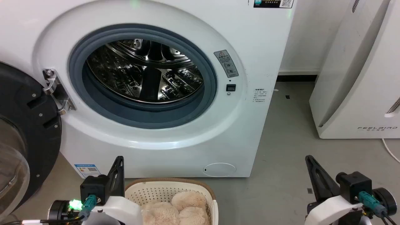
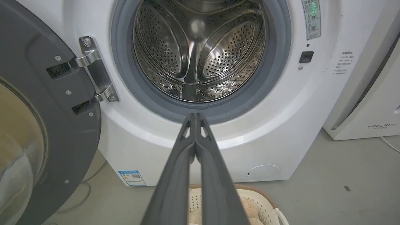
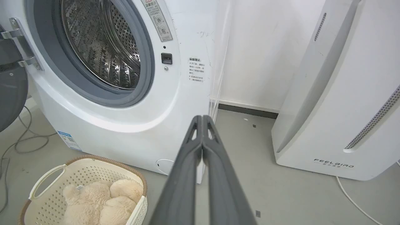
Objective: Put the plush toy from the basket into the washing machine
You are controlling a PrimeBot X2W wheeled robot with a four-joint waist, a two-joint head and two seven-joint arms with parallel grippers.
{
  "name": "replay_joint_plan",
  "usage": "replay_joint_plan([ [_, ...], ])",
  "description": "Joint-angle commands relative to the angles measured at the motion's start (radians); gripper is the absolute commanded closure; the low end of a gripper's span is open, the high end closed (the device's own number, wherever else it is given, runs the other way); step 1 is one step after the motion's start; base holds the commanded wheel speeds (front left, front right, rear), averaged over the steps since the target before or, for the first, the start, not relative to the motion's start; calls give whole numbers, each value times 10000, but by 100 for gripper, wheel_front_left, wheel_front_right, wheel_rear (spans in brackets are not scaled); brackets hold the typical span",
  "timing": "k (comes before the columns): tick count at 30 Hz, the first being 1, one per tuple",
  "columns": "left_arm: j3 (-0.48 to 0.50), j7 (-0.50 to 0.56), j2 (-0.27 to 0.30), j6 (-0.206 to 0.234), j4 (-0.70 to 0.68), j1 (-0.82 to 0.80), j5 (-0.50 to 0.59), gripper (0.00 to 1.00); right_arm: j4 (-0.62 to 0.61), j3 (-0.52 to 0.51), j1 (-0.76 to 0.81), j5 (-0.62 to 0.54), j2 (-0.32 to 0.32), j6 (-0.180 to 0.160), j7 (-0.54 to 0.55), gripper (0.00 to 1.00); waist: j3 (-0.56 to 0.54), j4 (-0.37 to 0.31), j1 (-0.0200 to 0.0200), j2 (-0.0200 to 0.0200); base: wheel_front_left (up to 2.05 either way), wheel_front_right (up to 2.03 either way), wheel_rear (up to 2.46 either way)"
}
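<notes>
The cream plush toy (image 1: pixel 178 209) lies in the perforated basket (image 1: pixel 156 190) on the floor just before the washing machine (image 1: pixel 250 131); the toy (image 3: pixel 100 200) and basket (image 3: pixel 47 178) also show in the right wrist view. The washer's black-framed door (image 1: pixel 28 131) stands swung open to the left, baring the steel drum (image 1: pixel 143 72). My left gripper (image 1: pixel 118 161) is shut and empty, raised by the basket's left rim. My right gripper (image 1: pixel 309 159) is shut and empty over bare floor, well right of the basket. In the left wrist view the closed fingertips (image 2: pixel 195 116) point at the porthole's lower rim.
The white FEELBIRD appliance (image 1: pixel 359 78) stands at the right against the wall, with a white cable (image 1: pixel 389 150) on the floor beside it. Grey cables (image 3: pixel 18 140) lie left of the washer. Grey floor (image 1: pixel 281 175) stretches between the washer and the appliance.
</notes>
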Motion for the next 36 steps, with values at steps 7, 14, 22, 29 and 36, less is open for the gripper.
replay_joint_plan([
  [7,39,3,1,-55,-32,-151,28,100,-43,-30,-139,-78,5,-7,14,100,0,0,0,0,0,0,0],
  [14,39,3,1,-55,-32,-151,28,100,-43,-30,-139,-78,5,-7,14,100,0,0,0,0,0,0,0],
  [22,39,3,1,-55,-32,-151,28,100,-43,-30,-139,-78,5,-7,14,100,0,0,0,0,0,0,0],
  [29,-24,-2,0,6,7,8,-1,0,8,14,6,8,0,2,-2,0,1,0,0,0,0,0,0],
  [36,-94,-149,0,46,110,17,-94,0,68,55,-9,136,0,1,-148,0,38,-14,0,0,0,0,0],
])
